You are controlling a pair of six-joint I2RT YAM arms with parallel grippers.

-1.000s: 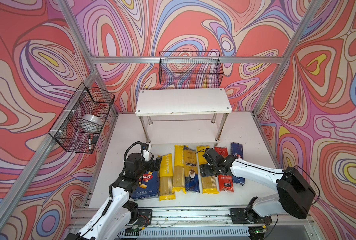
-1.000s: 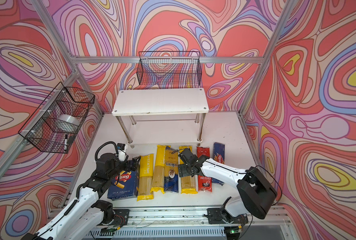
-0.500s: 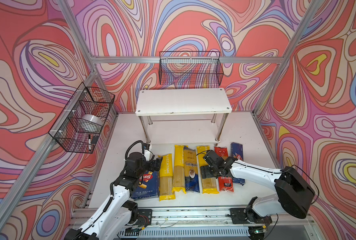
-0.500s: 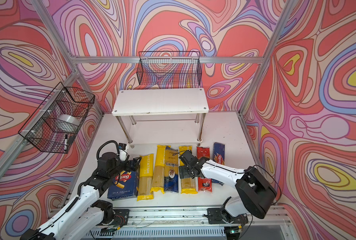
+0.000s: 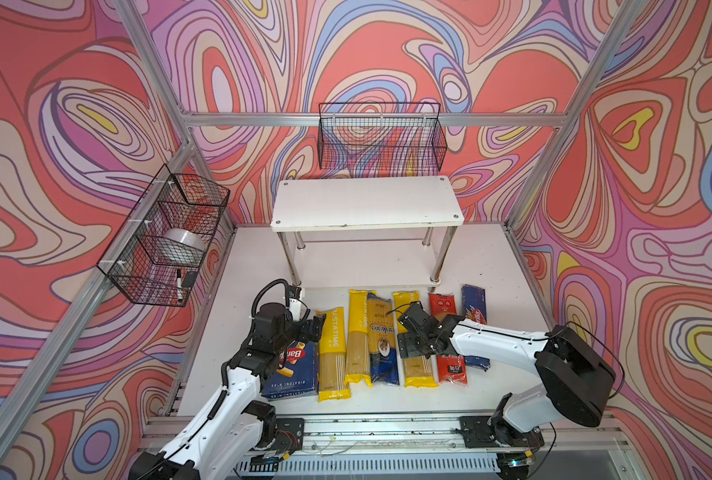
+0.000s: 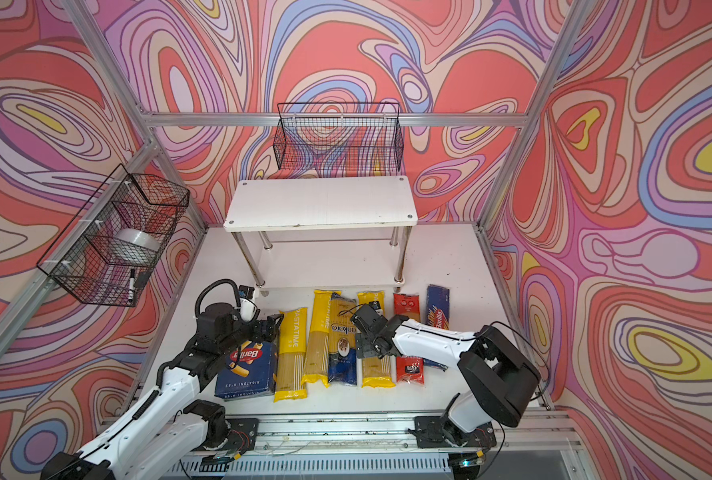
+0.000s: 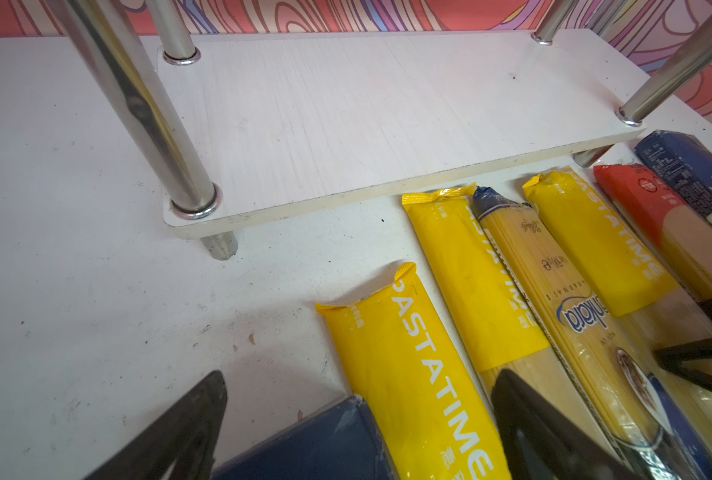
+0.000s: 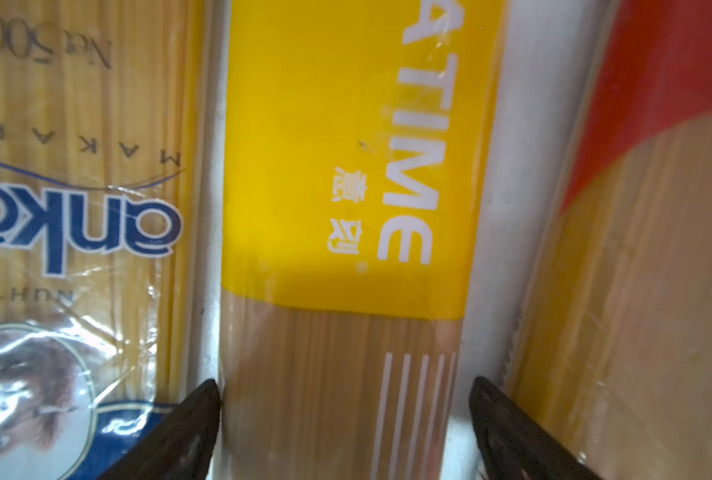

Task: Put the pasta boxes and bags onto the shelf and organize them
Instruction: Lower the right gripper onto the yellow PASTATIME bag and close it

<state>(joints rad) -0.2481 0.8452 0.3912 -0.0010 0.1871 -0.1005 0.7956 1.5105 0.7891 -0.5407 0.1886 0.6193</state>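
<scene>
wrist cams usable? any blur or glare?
Right wrist view: very close and soft, lettering on the yellow bag slightly blurred, white glare patches on the film of the dark blue bag. Left wrist view: sharp, with bright reflective streaks on the chrome leg.

Both top views look down from high in front over the whole table (image 5: 483, 257), with the shelf (image 5: 366, 203) at the back. The left wrist view looks low across the table toward the shelf's lower board (image 7: 366, 116). The right wrist view sits close over one yellow bag (image 8: 346, 166), which every view shows.

white arms (image 5: 238, 386) with black joints (image 5: 574, 374), looped black cable (image 5: 272, 282)
</scene>
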